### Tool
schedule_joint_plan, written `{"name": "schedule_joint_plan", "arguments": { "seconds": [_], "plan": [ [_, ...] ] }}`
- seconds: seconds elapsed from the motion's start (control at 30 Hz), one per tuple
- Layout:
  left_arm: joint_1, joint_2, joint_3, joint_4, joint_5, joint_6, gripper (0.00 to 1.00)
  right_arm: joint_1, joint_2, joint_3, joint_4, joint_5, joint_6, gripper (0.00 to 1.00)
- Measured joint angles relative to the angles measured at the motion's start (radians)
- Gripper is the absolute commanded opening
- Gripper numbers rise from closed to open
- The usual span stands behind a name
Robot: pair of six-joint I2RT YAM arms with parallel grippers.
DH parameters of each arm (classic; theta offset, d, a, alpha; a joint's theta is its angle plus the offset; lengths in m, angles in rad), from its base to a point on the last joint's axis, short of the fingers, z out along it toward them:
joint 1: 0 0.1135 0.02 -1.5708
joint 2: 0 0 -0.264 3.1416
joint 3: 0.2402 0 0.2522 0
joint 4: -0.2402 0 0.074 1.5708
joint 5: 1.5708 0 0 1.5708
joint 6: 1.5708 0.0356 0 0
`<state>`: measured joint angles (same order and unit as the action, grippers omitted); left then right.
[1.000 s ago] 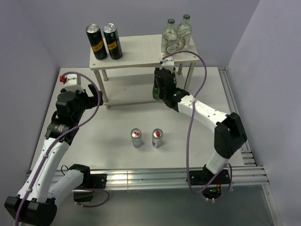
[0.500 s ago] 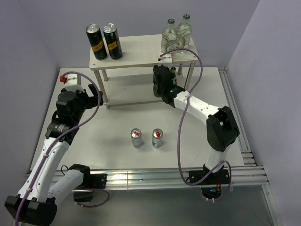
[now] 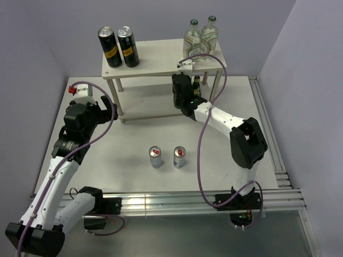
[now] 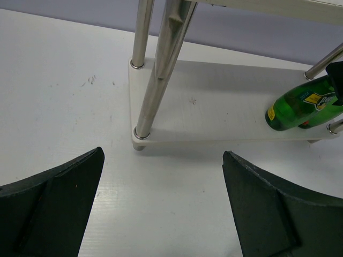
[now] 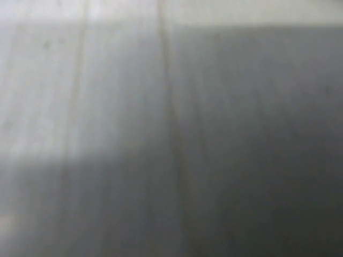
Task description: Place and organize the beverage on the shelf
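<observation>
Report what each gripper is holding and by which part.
Right gripper grips an upright green bottle, apparently near its neck end. Left gripper is open, holding nothing.

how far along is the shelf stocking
Done: two black cans and two clear bottles stand on the shelf's top board. In hand: the right claw holds a green bottle upright at the bottom board's right end, beside a second green bottle. Left: two silver cans stand on the table; the left claw is open, empty.

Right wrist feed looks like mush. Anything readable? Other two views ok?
Right wrist: fully blurred, only grey and pale bands, nothing readable. Left wrist: sharp on the shelf and green bottle. Top external: in focus, even light, soft shadow under the shelf.
</observation>
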<state>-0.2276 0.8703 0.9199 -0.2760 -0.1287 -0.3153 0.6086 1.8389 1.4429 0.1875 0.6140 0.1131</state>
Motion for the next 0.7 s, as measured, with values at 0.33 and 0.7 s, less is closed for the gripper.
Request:
{"name": "schedule_joint_plan", "arguments": {
  "seconds": [0.33, 0.7],
  "plan": [
    [0.0, 0.0, 0.0, 0.0, 0.0, 0.0, 0.99, 0.0, 0.0, 0.0, -0.001, -0.002, 0.006, 0.61],
    [0.0, 0.0, 0.0, 0.0, 0.0, 0.0, 0.99, 0.009, -0.008, -0.01, 0.0, -0.005, 0.023, 0.86]
  ]
}}
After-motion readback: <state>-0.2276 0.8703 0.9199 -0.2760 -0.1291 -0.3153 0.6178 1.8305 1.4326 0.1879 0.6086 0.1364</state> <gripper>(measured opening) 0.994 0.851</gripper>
